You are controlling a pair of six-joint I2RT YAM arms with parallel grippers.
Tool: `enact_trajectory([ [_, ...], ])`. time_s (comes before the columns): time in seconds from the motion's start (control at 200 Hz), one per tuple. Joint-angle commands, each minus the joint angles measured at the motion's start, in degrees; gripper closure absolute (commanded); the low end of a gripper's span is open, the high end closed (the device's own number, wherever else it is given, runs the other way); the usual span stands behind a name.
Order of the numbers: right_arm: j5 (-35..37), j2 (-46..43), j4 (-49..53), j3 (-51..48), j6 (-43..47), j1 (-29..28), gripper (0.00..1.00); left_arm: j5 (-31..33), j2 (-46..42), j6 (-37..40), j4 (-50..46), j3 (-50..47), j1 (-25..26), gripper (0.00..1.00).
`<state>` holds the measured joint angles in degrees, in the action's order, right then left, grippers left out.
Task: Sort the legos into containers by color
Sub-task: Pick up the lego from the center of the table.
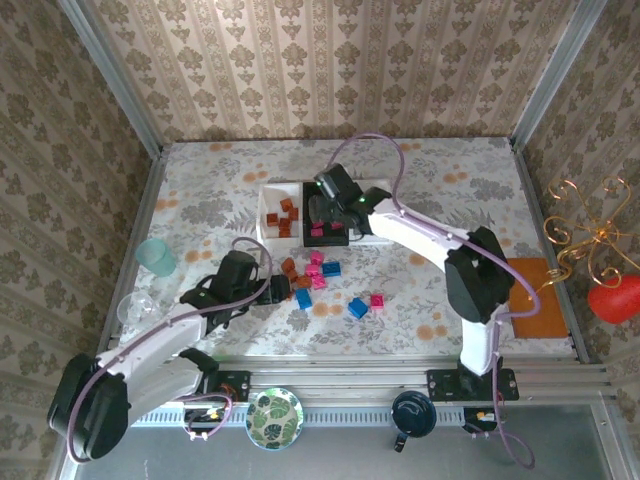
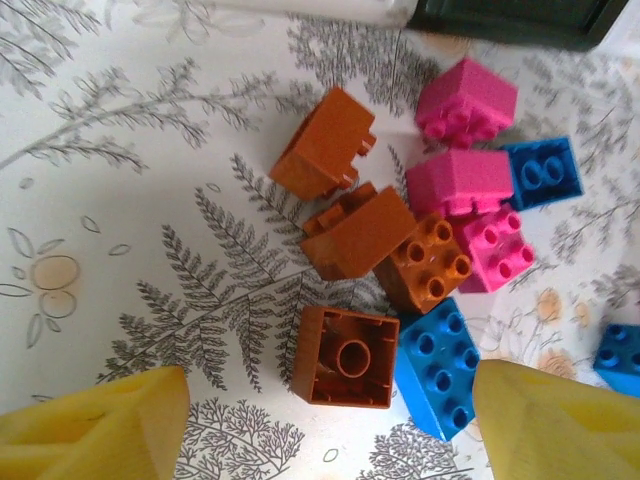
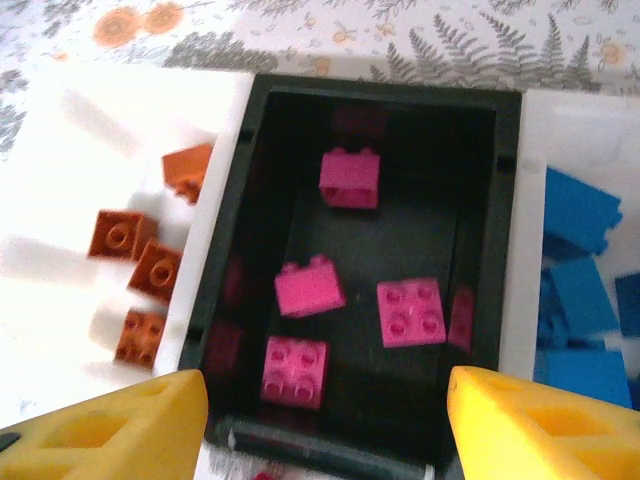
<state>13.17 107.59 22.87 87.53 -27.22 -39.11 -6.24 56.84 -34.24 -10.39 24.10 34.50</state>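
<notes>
Loose legos lie on the patterned table: orange-brown ones (image 2: 325,143), pink ones (image 2: 466,100) and blue ones (image 2: 545,172). My left gripper (image 2: 330,430) is open low over this pile, with an upside-down orange-brown brick (image 2: 345,357) and a blue brick (image 2: 440,365) between its yellow fingers (image 2: 100,430), untouched. My right gripper (image 3: 325,430) hangs open and empty above the black middle container (image 3: 385,85), which holds several pink bricks (image 3: 410,312). The left white container (image 3: 60,200) holds orange-brown bricks (image 3: 118,234), and the right white one (image 3: 580,130) holds blue bricks (image 3: 580,210).
A pale teal cup (image 1: 156,257) and a clear glass (image 1: 135,308) stand at the left. An orange mat (image 1: 535,297) and a red heart on gold wire (image 1: 612,298) sit at the right. A round patterned plate (image 1: 274,417) lies by the arm bases. Further loose bricks (image 1: 357,308) lie mid-table.
</notes>
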Motion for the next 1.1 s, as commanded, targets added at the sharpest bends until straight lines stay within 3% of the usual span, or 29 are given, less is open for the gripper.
enact_trajectory([
  [0.0,-1.6,-5.5,-3.9,-5.9,-1.8,-1.0,0.34,1.2,4.7,2.8,2.8,2.8,1.6,0.26],
  [0.1,-2.6,-8.8,-5.6,-11.6,-3.0,-1.0,0.34,3.1,9.3,4.7,3.8,4.7,2.4,0.33],
  [0.385,-1.5,-13.9,-5.7,-17.8,-3.9,-1.0,0.34,6.2,17.8,7.6,4.2,9.8,5.8,0.33],
  [0.47,-1.2,-14.7,-5.6,-18.9,-4.0,-1.1,0.34,8.5,17.4,6.6,2.8,9.0,6.5,0.38],
  [0.7,-1.1,-15.9,-6.2,-20.9,-4.4,-1.0,0.34,10.0,9.6,5.1,3.8,1.9,7.1,0.35],
  [0.885,-1.0,-16.1,-6.0,-20.9,-4.5,-1.0,0.34,8.4,14.3,5.5,5.4,2.5,7.1,0.36],
  [1.095,0.3,-18.3,-5.7,-22.3,-4.4,-1.1,0.34,10.8,16.4,3.0,3.8,2.0,6.7,0.48],
])
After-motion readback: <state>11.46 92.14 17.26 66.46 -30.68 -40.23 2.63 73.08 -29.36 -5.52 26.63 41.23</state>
